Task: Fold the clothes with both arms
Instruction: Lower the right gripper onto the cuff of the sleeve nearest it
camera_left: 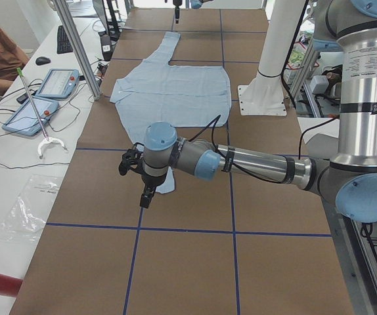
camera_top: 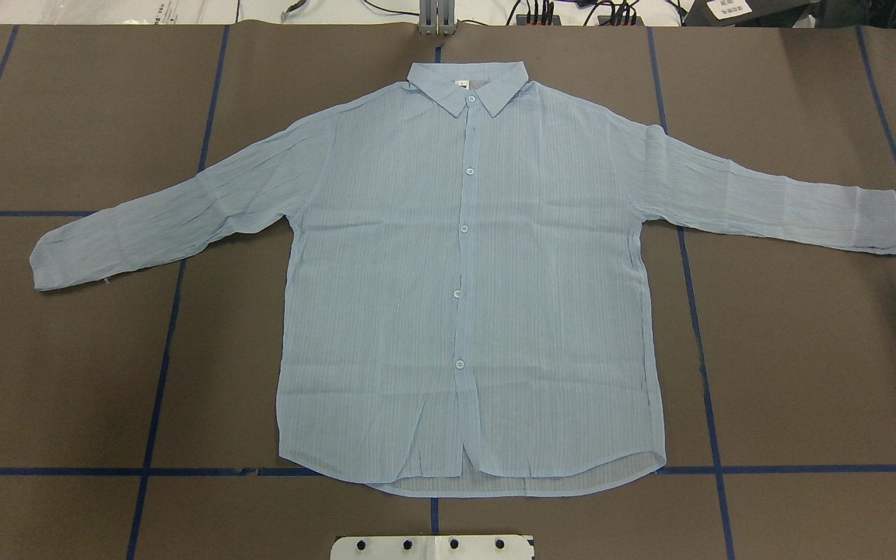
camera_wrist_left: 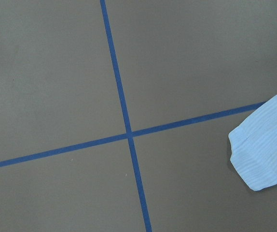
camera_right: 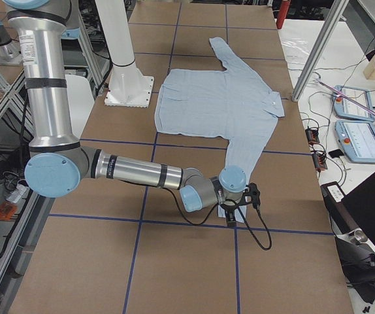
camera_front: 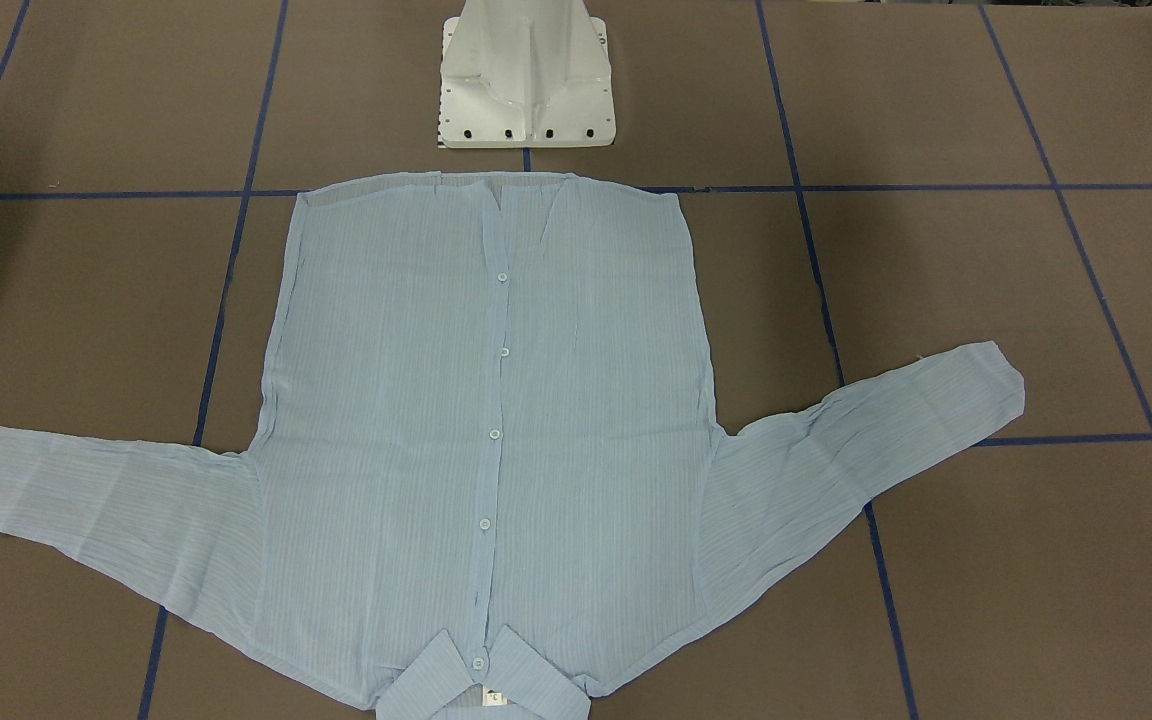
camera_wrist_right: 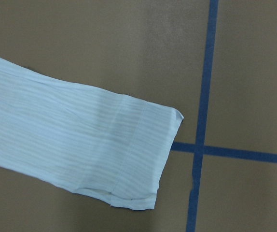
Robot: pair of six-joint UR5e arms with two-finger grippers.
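Brown tbl [camera_front: 1036,600], shirt [camera_front: 386,400] flat, 1 sleeve [camera_front: 36,480] cropped

The shirt [camera_top: 386,295] is coloured pale blue, finely striped, and dotted with white buttons [camera_top: 464,229]. The brown tabletop [camera_top: 67,373] is gridded with dark blue tape lines [camera_top: 806,469]. The left arm [camera_left: 261,164] and right arm [camera_right: 142,173] are finished silver-grey, with pale blue joint caps [camera_left: 160,136].
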